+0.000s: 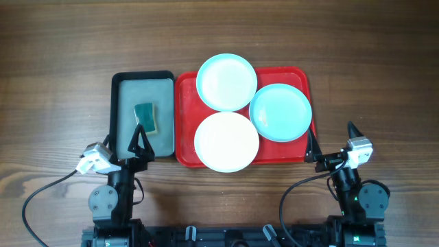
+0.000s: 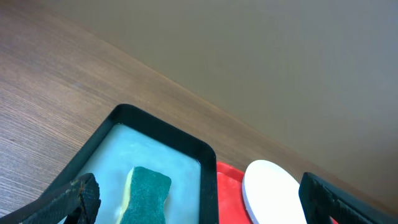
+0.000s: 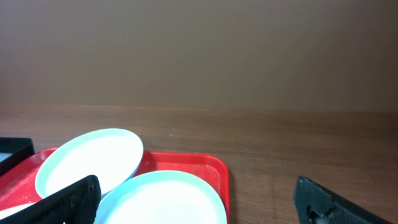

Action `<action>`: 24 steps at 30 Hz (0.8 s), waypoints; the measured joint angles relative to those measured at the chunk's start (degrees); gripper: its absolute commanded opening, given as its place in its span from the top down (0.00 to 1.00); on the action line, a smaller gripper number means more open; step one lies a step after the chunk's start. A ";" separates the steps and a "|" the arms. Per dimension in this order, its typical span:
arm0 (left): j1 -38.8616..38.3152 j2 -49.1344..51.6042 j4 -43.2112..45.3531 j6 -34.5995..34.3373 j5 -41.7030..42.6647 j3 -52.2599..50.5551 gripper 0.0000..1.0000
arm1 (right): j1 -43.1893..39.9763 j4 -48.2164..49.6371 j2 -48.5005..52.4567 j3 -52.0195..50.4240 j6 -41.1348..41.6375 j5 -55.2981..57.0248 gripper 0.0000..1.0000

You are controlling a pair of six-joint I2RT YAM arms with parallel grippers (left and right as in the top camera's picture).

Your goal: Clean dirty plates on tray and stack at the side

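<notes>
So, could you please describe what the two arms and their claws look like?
The left arm and right arm are black with round grey joint housings. The left claw and right claw each have two black pointed fingers. A small white camera block sits at each wrist, and a black cable loops beside each base.

Red tray [image 1: 185,113], turquoise and white plates [image 1: 280,112]
</notes>
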 measured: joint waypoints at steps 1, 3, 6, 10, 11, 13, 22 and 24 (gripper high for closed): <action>0.00 0.00 0.00 0.00 -0.02 0.00 0.00 | 0.00 0.00 0.00 0.00 0.00 0.02 0.00; 0.00 0.00 0.00 0.00 0.00 0.00 0.00 | 0.02 0.31 3.48 0.02 2.60 0.00 0.00; 0.00 0.00 -0.02 0.00 0.00 0.00 0.00 | 0.00 -0.02 5.68 0.00 5.05 0.00 0.00; 0.00 0.00 -0.02 0.00 -0.02 0.00 0.00 | 0.00 -0.02 5.68 0.00 5.70 0.00 0.00; 0.00 0.00 -0.02 0.00 0.00 0.00 0.00 | 0.00 0.00 5.68 0.00 5.70 -0.02 0.00; 0.00 0.00 -0.02 0.00 -0.02 0.00 0.00 | 0.00 -0.02 5.68 0.00 5.70 -0.02 0.00; 0.00 0.00 -0.02 0.00 0.00 0.00 0.00 | 0.00 -0.02 5.68 0.00 5.73 -0.02 0.00; 0.00 0.00 -0.02 0.00 0.00 0.00 0.00 | 0.00 -0.02 5.68 0.00 5.90 -0.02 0.00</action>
